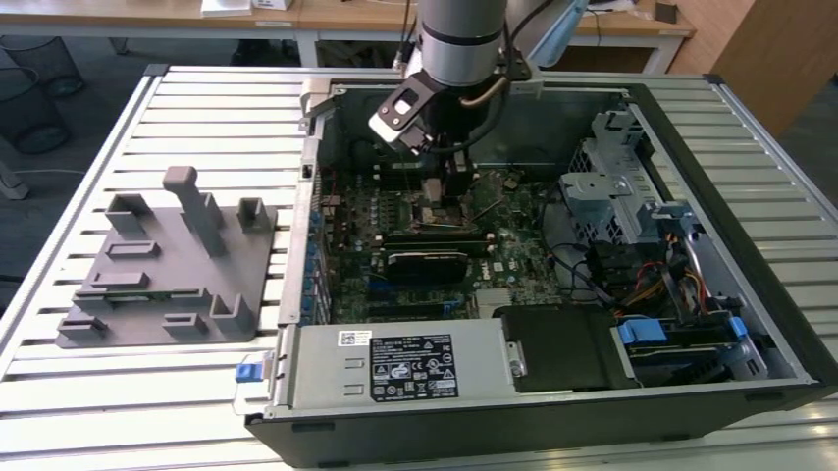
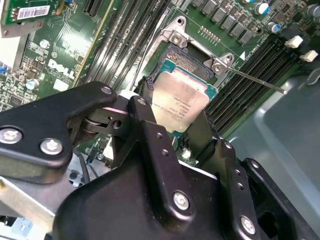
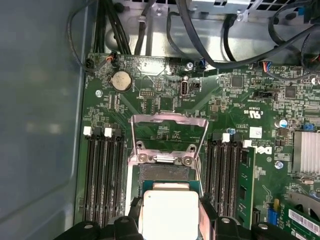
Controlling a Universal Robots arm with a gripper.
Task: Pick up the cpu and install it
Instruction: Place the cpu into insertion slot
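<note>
Closest in, the gripper [image 2: 175, 112] is clamped on two opposite edges of the cpu [image 2: 182, 97], holding it over the open socket [image 3: 165, 172] of the green motherboard [image 3: 225, 100], its metal load plate [image 3: 170, 118] swung back and black memory slots [image 3: 102, 175] flanking either side.

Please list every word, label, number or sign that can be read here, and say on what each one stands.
I quote nothing: the print is too small to read surely.
the cpu, held in the tool: faint lines on its metal top.
the power supply: one white label, one black label.
the motherboard: white lettering and a white sticker.
</note>
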